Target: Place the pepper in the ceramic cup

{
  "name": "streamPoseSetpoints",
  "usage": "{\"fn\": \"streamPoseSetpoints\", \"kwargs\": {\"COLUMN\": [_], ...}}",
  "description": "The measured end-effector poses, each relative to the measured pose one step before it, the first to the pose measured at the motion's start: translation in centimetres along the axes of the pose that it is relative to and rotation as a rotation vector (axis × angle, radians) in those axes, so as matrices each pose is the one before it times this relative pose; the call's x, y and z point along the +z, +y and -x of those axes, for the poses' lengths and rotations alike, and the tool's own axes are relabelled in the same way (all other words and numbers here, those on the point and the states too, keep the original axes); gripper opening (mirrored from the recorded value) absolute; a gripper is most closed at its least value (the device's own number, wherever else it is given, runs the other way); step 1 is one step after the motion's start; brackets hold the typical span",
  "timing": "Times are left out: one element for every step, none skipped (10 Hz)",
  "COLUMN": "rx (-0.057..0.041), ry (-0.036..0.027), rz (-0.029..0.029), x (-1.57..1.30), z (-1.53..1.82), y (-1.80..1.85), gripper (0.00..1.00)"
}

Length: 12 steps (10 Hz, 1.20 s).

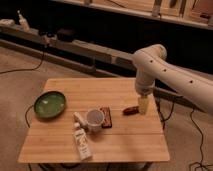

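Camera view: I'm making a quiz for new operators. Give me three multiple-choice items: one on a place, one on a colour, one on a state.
1. The pepper lies: A in the ceramic cup; B on the table beside the tool; C in the bowl.
2. The bowl is: A blue; B green; C white.
3. The bottle is: A lying down; B standing; C in the tool.
B: it rests by the tool, right of the ceramic cup. B: green glaze. A: it lies flat near the table's front.
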Motion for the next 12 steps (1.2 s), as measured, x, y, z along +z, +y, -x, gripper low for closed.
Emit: {"fn": "streamPoseSetpoints", "kwargs": {"rx": [-0.02936, -0.05609, -0.08439, -0.06968, -0.07394, -0.04723, -0.03096, -0.00987, -0.00162, 0.00001, 0.00032, -0.00028], "ry": [-0.00733, -0.01499, -0.02085, -0.01607, -0.01489, -0.01035, -0.00595, -0.00188, -0.00022, 0.00003, 0.0, 0.00002], "rz": [-0.006, -0.01155, -0.0153, -0.01027, -0.01077, -0.00923, -0.00494, -0.00235, -0.00008, 0.00035, -0.0002, 0.00005], "x": [-0.069, -0.169, -0.26, -0.197, -0.216, -0.164, -0.071, -0.061, 0.009, 0.01, -0.012, 0.005], "z": [0.298, 0.382, 0.471, 0.37, 0.355, 0.237, 0.17, 0.097, 0.086, -0.003, -0.014, 0.014], "y": [-0.039, -0.005, 0.096, 0.137, 0.158, 0.073, 0.037, -0.027, -0.058, 0.014, 0.007, -0.01], "gripper": [0.8, 0.8, 0.8, 0.8, 0.8, 0.8, 0.8, 0.8, 0.8, 0.8, 0.8, 0.8]}}
